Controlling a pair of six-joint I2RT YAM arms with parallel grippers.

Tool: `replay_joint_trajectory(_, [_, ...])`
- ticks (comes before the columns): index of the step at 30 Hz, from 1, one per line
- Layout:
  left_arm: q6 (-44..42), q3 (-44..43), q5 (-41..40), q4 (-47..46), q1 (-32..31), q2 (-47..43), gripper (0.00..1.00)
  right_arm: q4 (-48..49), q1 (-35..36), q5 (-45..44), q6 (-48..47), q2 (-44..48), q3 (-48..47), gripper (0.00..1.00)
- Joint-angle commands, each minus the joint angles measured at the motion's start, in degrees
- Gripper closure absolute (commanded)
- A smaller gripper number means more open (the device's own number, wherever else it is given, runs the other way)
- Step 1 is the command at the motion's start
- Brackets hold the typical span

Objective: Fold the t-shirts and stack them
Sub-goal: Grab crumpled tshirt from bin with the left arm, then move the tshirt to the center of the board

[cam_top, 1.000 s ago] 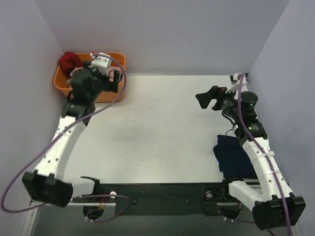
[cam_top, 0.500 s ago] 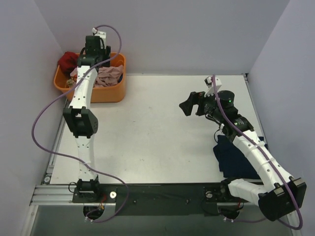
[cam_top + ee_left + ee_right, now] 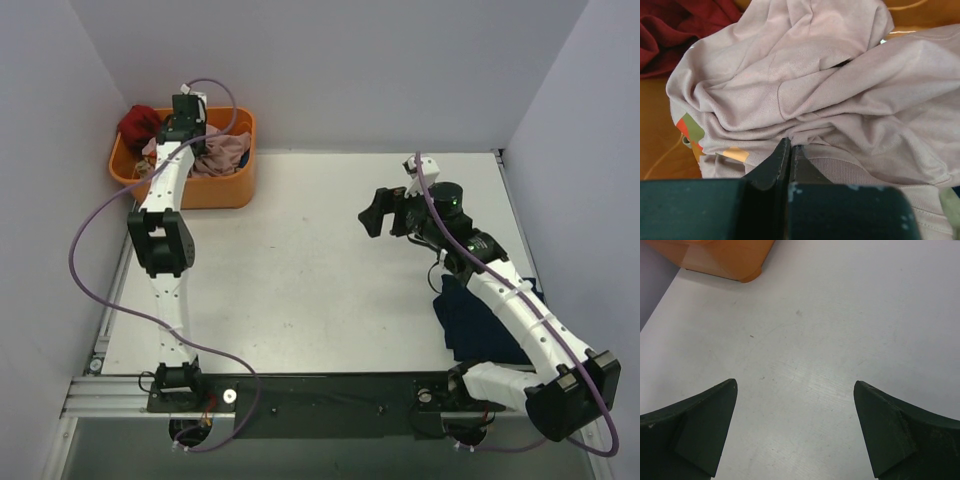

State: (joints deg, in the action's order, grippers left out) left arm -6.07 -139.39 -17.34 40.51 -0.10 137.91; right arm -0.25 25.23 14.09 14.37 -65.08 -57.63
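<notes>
The dusty-pink t-shirt [image 3: 226, 152] lies crumpled in the orange bin [image 3: 215, 190], and it fills the left wrist view [image 3: 840, 90] with a bit of coloured print [image 3: 692, 127] showing at its left edge. My left gripper [image 3: 190, 138] reaches down into the bin. Its jaws [image 3: 790, 143] are shut, pinching a fold of the pink cloth that puckers at the tips. The dark navy t-shirt [image 3: 480, 320] lies folded at the table's near right, partly under my right arm. My right gripper [image 3: 373, 212] hovers open over bare table [image 3: 795, 385], holding nothing.
A dark red cloth [image 3: 138, 122] lies at the bin's far left corner, beside the pink shirt [image 3: 670, 30]. The bin's orange side wall shows beside the cloth. In the right wrist view a corner of the bin [image 3: 730, 257] shows at the top left. Grey walls enclose the table.
My left arm stretched out over the bin, lowered into it, and its gripper shut on the pink cloth. My right arm swung left, out over the middle of the table, staying open.
</notes>
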Motion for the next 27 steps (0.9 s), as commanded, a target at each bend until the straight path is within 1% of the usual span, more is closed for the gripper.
replay_joint_trajectory(1, [2.2,0.3,3.0,-6.2,1.6,-7.2,1.00,0.4,0.6,-1.5,-1.5,-0.8,-3.4,0.05])
replay_joint_trajectory(5, [2.5,-6.3,8.0,-1.9,1.5,-12.5,1.00,0.4,1.2,-2.0,-1.9,0.3,-3.9,0.05])
replay_joint_trajectory(7, [2.7,-9.2,10.3,-1.2,1.6,-18.1,1.00,0.4,1.7,-2.9,-1.9,0.7,-4.5,0.05])
replay_joint_trajectory(8, [2.7,-9.8,11.6,-1.1,1.5,-19.9,1.00,-1.1,1.9,-3.4,-1.8,0.7,-4.9,0.05])
replay_joint_trajectory(11, [1.9,-12.3,15.3,-1.0,1.0,-28.2,1.00,-1.2,3.5,-3.8,-1.8,0.7,-7.3,0.05])
replay_joint_trajectory(12, [1.5,-13.4,17.3,0.4,0.6,-29.2,1.00,-1.2,3.8,-3.7,-2.1,0.7,-7.9,0.05])
replay_joint_trajectory(14, [0.9,-19.0,21.6,3.7,0.6,-31.6,1.00,-1.2,5.2,-3.4,-3.0,0.2,-10.3,0.05])
replay_joint_trajectory(15, [0.6,-21.7,22.3,5.4,-1.4,-33.3,1.00,-1.2,6.3,-3.2,-3.4,-0.2,-12.1,0.05])
replay_joint_trajectory(17, [0.4,-25.9,23.1,7.1,-3.3,-35.5,1.00,-1.3,8.0,-2.7,-4.6,-0.8,-14.8,0.05])
replay_joint_trajectory(19, [0.6,-30.6,25.8,9.2,-4.7,-36.2,1.00,-1.4,9.1,-1.5,-5.2,-1.0,-17.2,0.05])
replay_joint_trajectory(20, [1.4,-32.4,28.7,10.0,-5.1,-36.3,1.00,-1.1,9.3,-1.0,-5.0,-1.0,-17.7,0.05])
replay_joint_trajectory(21, [2.1,-32.9,30.4,11.2,-5.6,-36.9,1.00,-1.2,9.4,0.2,-4.5,-1.0,-18.8,0.05])
replay_joint_trajectory(23, [4.6,-32.1,37.7,12.4,-6.2,-37.4,1.00,-1.2,9.4,1.6,-3.0,-0.8,-19.9,0.05])
replay_joint_trajectory(25, [9.2,-29.1,41.9,12.7,-7.0,-38.0,1.00,-1.2,9.4,2.1,-1.4,0.3,-20.1,0.05])
replay_joint_trajectory(26, [10.2,-26.0,43.3,12.7,-7.7,-38.0,1.00,-1.4,9.2,2.1,-1.1,0.8,-19.9,0.05])
replay_joint_trajectory(27, [10.3,-24.2,45.4,12.9,-9.9,-38.3,1.00,-1.9,8.8,2.2,-0.2,1.9,-19.7,0.05])
